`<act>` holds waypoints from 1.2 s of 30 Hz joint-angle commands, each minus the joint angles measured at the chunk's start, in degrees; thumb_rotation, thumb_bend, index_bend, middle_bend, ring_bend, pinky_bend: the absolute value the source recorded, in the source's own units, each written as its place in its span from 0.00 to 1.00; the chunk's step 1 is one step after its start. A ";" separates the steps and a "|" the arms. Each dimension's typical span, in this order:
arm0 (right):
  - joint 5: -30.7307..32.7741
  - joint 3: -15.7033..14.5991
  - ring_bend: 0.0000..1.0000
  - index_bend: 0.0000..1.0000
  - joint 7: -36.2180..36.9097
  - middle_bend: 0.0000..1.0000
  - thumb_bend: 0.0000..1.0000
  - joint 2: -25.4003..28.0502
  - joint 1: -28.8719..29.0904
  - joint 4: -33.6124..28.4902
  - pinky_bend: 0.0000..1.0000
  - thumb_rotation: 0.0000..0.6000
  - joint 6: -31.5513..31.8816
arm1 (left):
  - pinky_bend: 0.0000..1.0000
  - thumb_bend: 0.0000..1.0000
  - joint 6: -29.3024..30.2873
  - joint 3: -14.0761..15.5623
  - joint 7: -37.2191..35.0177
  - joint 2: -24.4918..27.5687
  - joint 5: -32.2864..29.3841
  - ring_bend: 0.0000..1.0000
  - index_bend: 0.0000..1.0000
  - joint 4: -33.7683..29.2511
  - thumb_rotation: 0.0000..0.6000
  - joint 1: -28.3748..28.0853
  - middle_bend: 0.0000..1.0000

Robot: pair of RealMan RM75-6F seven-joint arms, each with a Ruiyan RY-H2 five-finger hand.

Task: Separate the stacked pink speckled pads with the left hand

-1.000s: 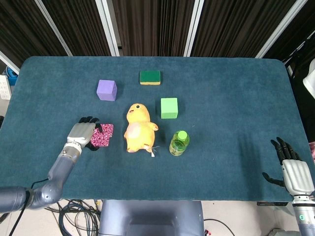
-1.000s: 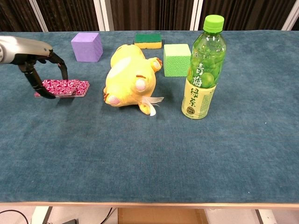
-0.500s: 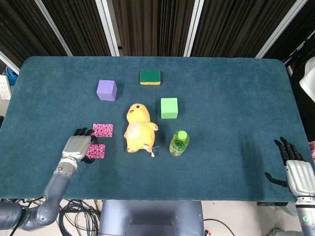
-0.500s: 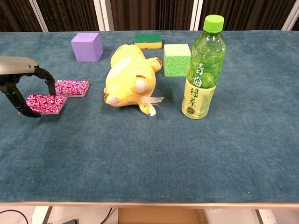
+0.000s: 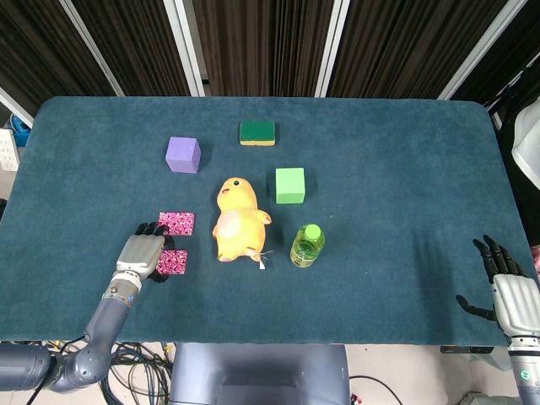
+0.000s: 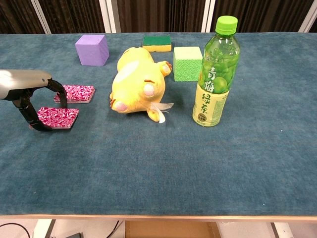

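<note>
Between the left hand's (image 6: 29, 91) pinching fingers (image 6: 58, 90) sits one pink pad (image 6: 58, 117), the other pad (image 6: 77, 93) just behind.

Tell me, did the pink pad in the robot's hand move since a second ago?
Yes. The left hand pulled the near pink pad off the stack, toward the table's near edge; the far pink pad stays beside the yellow duck toy.

The left robot hand (image 6: 30, 95) grips one pink speckled pad (image 6: 58, 117) on the blue surface (image 6: 198, 163), and the other pad (image 6: 77, 93) lies just behind it, apart. To the right lie a yellow plush duck (image 6: 136, 82) and a green bottle (image 6: 216, 74), with a purple cube (image 6: 92, 49), a green cube (image 6: 187, 63) and a green sponge (image 6: 157, 42) behind.
</note>
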 commanded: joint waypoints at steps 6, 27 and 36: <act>0.31 0.11 0.05 0.00 -0.38 0.00 0.18 -0.01 -0.03 -0.24 0.22 1.00 -0.11 | 0.00 0.18 -0.25 0.07 1.07 -0.02 0.16 0.02 0.40 0.12 1.00 0.15 0.16; 0.87 0.26 0.05 0.00 -0.85 0.00 0.18 0.09 -0.16 -0.57 0.22 1.00 -0.34 | 0.00 0.15 1.25 -4.57 0.30 4.26 0.91 0.02 0.39 -0.94 1.00 0.12 0.15; 1.36 0.35 0.05 0.00 -1.70 0.00 0.18 -0.08 0.05 -0.78 0.22 1.00 -0.87 | 0.00 0.12 -10.11 -8.73 3.22 2.34 -11.72 0.00 0.36 12.74 1.00 -6.76 0.14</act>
